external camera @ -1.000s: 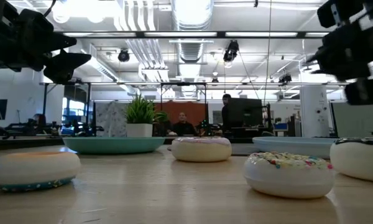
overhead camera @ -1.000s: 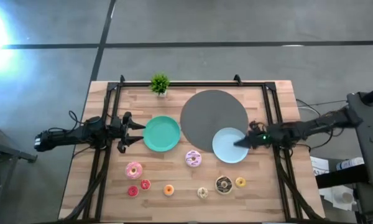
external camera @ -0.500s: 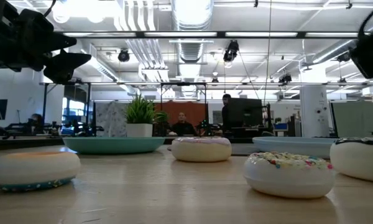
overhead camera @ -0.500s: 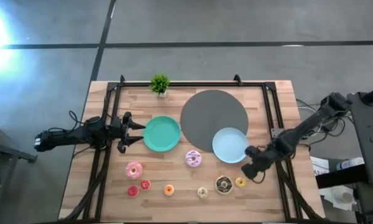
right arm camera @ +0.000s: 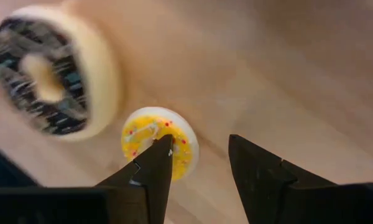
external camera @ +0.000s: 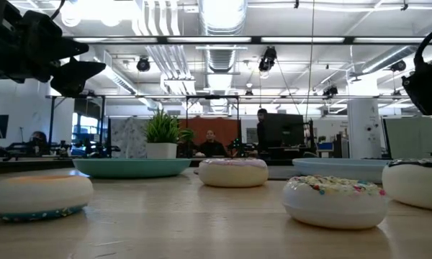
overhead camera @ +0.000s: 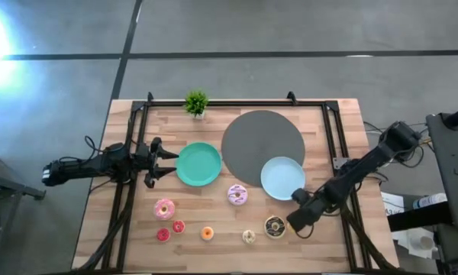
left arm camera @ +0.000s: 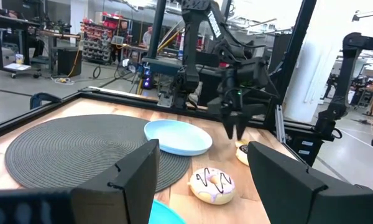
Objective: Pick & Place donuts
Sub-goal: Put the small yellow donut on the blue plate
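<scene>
My right gripper (right arm camera: 196, 155) is open and points down just above the tiny yellow donut (right arm camera: 174, 140), which lies flat on the table; one finger stands over its edge without touching it. In the high view this gripper (overhead camera: 296, 223) hides that donut. The chocolate donut (overhead camera: 274, 226) lies right beside it. The lilac-white donut (overhead camera: 237, 195), pink donut (overhead camera: 165, 208), two red donuts (overhead camera: 162, 234), the orange donut (overhead camera: 207, 233) and the cream donut (overhead camera: 248, 237) lie flat along the near part of the table. My left gripper (overhead camera: 172, 164) waits open by the teal plate (overhead camera: 198, 164).
The pale blue plate (overhead camera: 282, 178) lies partly on the big grey disc (overhead camera: 262, 143), just beyond my right gripper. A small potted plant (overhead camera: 196, 101) stands at the far edge. Black frame rails run along both sides of the table. People show in the room behind.
My right gripper has left the pale blue plate's right rim and swung toward the table's near edge and slightly left. It has tipped to point down and come low over the yellow donut. The donuts and plates have stayed where they were.
</scene>
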